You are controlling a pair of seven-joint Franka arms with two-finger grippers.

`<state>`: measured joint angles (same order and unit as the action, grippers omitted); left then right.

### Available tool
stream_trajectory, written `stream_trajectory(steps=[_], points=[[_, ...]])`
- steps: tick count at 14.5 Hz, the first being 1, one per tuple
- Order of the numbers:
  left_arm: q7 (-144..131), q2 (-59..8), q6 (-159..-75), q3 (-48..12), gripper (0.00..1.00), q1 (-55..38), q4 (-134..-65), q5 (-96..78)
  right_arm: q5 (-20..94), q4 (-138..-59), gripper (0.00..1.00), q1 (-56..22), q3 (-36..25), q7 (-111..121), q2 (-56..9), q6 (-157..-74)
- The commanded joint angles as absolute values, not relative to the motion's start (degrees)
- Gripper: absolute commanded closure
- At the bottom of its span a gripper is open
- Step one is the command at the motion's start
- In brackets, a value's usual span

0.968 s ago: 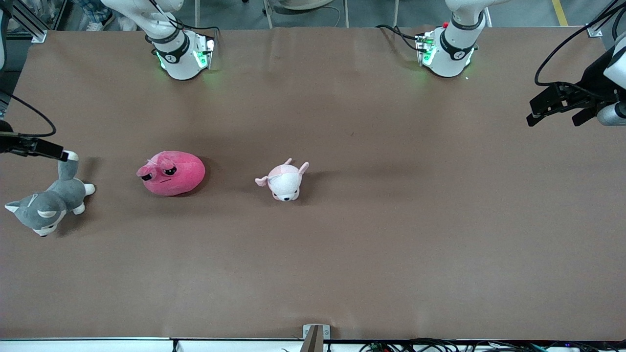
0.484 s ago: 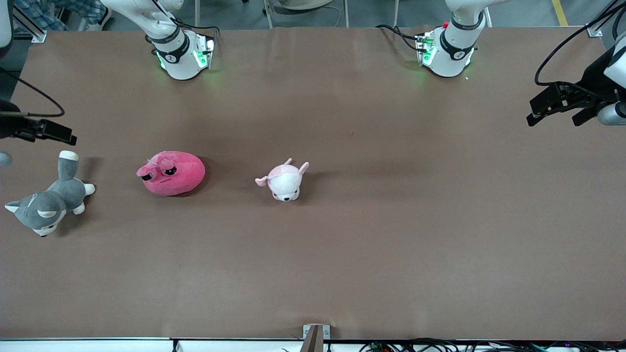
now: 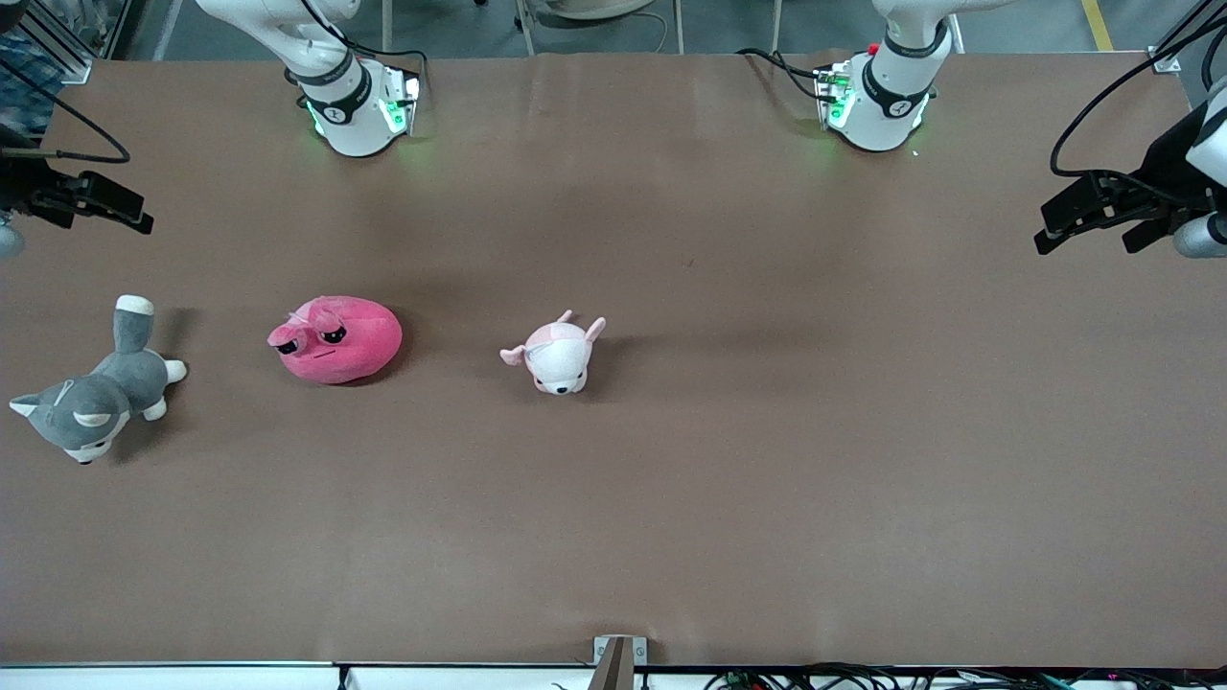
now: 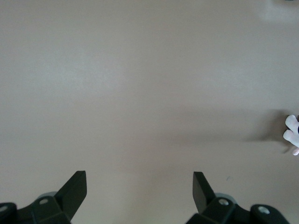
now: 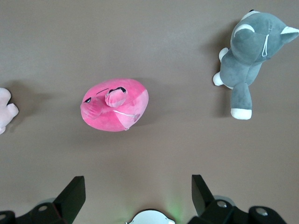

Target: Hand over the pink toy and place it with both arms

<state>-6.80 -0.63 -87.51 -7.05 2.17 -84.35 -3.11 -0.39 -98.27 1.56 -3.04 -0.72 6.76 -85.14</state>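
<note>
hot-pink toy (image 3: 337,340), grey-and-white plush (image 3: 91,401), brown table (image 3: 767,479)

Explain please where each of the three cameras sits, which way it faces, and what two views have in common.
Front view: high across the table, facing both bases; shows the pink toy, pale pink plush, grey plush, left claw and right claw at the table's ends.
Left wrist view: looks down past the open left claw at bare table.
Right wrist view: looks down past the open right claw at the pink toy and grey plush.
Shared: front and right wrist views both show these two plushes.
</note>
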Motion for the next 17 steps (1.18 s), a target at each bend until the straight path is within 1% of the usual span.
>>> stream_trajectory(steps=[1, 2, 5, 8, 9, 11, 12, 17], points=[[-6.15, -0.97, -86.84, 1.03, 0.00, -5.69, -82.97, -2.37, -1.14, -101.07, 0.00, 1.32, -2.90, -1.32, 10.45, -86.40], [-6.15, -0.97, -86.84, 2.27, 0.00, -7.02, -82.97, -2.37, -1.14, -100.90, 0.00, 1.32, -2.90, -1.32, 10.72, -86.31], [-6.15, -0.97, -86.84, 2.46, 0.00, -7.30, -82.97, -2.37, -0.97, -99.85, 0.00, 1.58, -3.25, -1.14, 11.51, -85.96], [-6.06, -0.97, -86.84, 2.20, 0.00, -6.33, -83.06, -2.46, -0.88, -94.77, 0.00, 1.85, -3.43, -0.88, 10.73, -82.89], [-5.98, -0.97, -86.84, 1.68, 0.00, -5.02, -83.06, -2.46, -0.88, -93.44, 0.00, 1.76, -3.43, -0.79, 9.85, -82.88], [-5.89, -1.05, -86.84, -1.91, 0.00, -1.25, -83.06, -2.46, -0.88, -90.80, 0.00, 2.02, -3.43, -0.53, 7.83, -82.79], [-5.89, -1.05, -86.84, -2.72, 0.00, -0.53, -83.06, -2.46, -0.88, -89.57, 0.00, 1.93, -3.43, -0.53, 7.04, -82.10], [-6.06, -0.97, -86.84, -2.72, 0.00, -0.96, -82.97, -2.37, -0.88, -83.50, 0.00, 1.76, -3.34, -0.62, 2.73, -78.49]])
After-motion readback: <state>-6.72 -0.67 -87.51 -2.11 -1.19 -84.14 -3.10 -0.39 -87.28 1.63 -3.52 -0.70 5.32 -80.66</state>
